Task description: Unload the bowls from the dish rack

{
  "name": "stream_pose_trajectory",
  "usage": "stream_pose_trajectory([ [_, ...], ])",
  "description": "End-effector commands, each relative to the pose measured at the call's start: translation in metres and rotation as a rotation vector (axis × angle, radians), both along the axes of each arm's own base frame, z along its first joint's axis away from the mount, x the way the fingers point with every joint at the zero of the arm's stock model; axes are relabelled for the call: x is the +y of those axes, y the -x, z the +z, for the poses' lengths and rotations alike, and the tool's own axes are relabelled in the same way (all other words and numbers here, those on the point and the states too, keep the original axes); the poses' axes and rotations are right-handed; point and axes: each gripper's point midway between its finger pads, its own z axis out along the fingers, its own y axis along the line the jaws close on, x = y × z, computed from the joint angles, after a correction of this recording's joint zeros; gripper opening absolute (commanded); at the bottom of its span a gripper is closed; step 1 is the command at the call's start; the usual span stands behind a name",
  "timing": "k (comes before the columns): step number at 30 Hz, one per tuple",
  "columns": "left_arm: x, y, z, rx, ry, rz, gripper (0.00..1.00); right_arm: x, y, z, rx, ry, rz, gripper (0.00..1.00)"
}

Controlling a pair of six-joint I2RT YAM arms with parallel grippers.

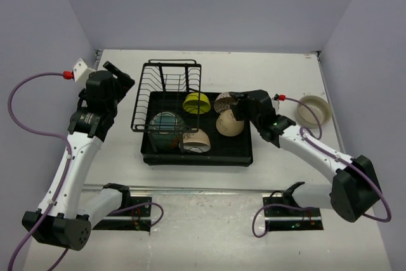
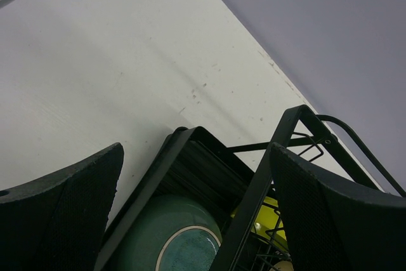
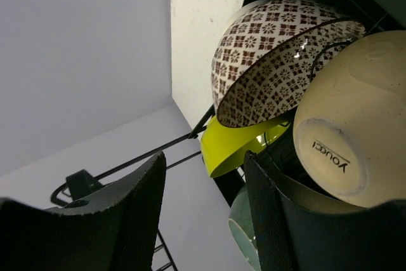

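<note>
The black dish rack (image 1: 244, 152) holds a teal bowl (image 1: 166, 128), a yellow-green bowl (image 1: 196, 103), a brown-patterned bowl (image 1: 223, 101), a smooth cream bowl (image 1: 229, 123) and a brown-banded cream bowl (image 1: 196, 141). My right gripper (image 1: 238, 109) hovers at the rack's right side, beside the patterned and cream bowls. Its jaws are apart with nothing between them (image 3: 203, 163); the patterned bowl (image 3: 273, 61) and cream bowl (image 3: 349, 125) lie just beyond. My left gripper (image 1: 117, 77) stands wide open left of the rack, looking at the rack's corner (image 2: 190, 163) and the teal bowl (image 2: 171, 239).
A large beige bowl (image 1: 314, 111) sits upright on the table right of the rack, next to my right forearm. A raised wire shelf spans the rack's left half. Lilac walls close in the table on three sides.
</note>
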Motion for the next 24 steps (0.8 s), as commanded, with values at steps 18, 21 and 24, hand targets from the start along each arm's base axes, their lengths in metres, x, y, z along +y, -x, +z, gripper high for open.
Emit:
stream_pose_trajectory([
  [18,0.014,0.003,0.021,-0.056,-0.023,0.050,0.96,0.007,-0.048,-0.002,-0.002,-0.028,-0.052,0.48],
  [21,0.016,0.002,0.024,-0.064,-0.029,0.055,0.96,0.009,-0.052,-0.003,0.001,-0.029,-0.059,0.47],
  [24,0.018,0.002,0.028,-0.068,-0.032,0.058,0.96,0.008,-0.055,-0.003,0.004,-0.032,-0.070,0.45],
])
